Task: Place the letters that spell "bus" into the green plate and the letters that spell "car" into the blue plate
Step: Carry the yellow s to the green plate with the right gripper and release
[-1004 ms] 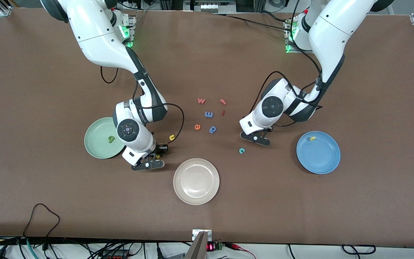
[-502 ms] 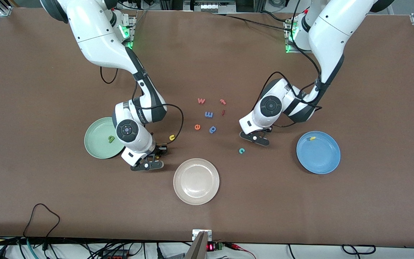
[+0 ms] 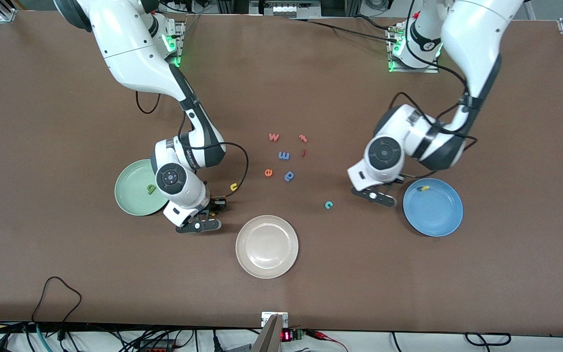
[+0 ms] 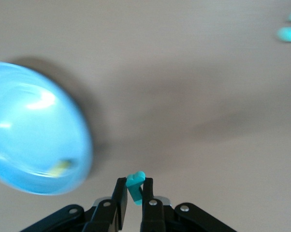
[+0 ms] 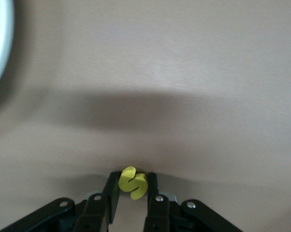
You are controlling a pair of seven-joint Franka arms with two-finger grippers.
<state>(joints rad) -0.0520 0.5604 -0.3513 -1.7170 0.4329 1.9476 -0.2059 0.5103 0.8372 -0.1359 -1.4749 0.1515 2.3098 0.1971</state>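
While both arms are mid-carry, the worktop (image 3: 42, 146) has three plates on it: the green plate (image 3: 132, 195) toward the right arm's end, the blue plate (image 3: 433, 215) toward the left arm's end, and the off-white plate (image 3: 267, 247) between them, nearer the front camera.

The green plate holds the green b (image 3: 151, 188); the blue plate holds the yellow a (image 3: 425, 187).

Right tool (image 5: 131, 186) is pinching the yellow s (image 5: 132, 182), low over bare worktop just beside the green plate. Left tool (image 4: 134, 188) is pinching the teal r (image 4: 135, 186) over the worktop beside the blue plate's rim.

Next, I'd say: each arm moves over its plate, then lets go.

Yellow u (image 3: 233, 186) and teal c (image 3: 329, 204) lie loose, not yet picked. Spare letters (image 3: 284, 155) sit mid-worktop; leave them.
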